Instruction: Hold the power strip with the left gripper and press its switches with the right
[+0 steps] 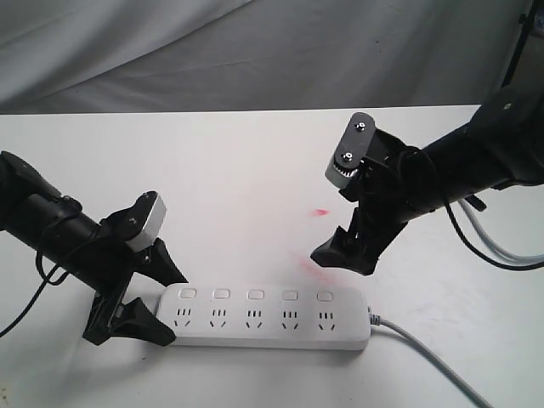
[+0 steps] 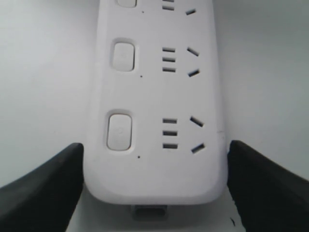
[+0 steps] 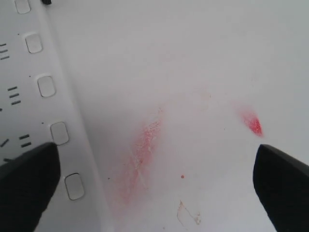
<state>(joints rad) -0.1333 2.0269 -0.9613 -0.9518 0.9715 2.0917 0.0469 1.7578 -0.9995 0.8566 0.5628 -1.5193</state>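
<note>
Power strip (image 1: 268, 316): lies flat on the white tabletop (image 1: 238, 170) near the front edge, sockets up, its grey cable (image 1: 425, 348) running off from the right end
Switches (image 1: 255, 294): five in a row along the far side of the strip, one above each socket; none is being touched
Left hand (image 2: 154, 164): closed, one finger on either side of the strip's left end; in the wrist view no gap shows on either side, so it looks clamped on the strip
Right hand (image 1: 347, 255): spread wide and holding nothing, hanging above the bare tabletop just behind the strip's right part, apart from the switches
Marks: red smudges (image 3: 145, 140) on the tabletop under the right hand, beside the strip
Done so far: the left hand has hold of the strip
Left to do: by my reading, keep the left hand closed on the strip, bring the right fingers together and down, then press each of the five switches
</note>
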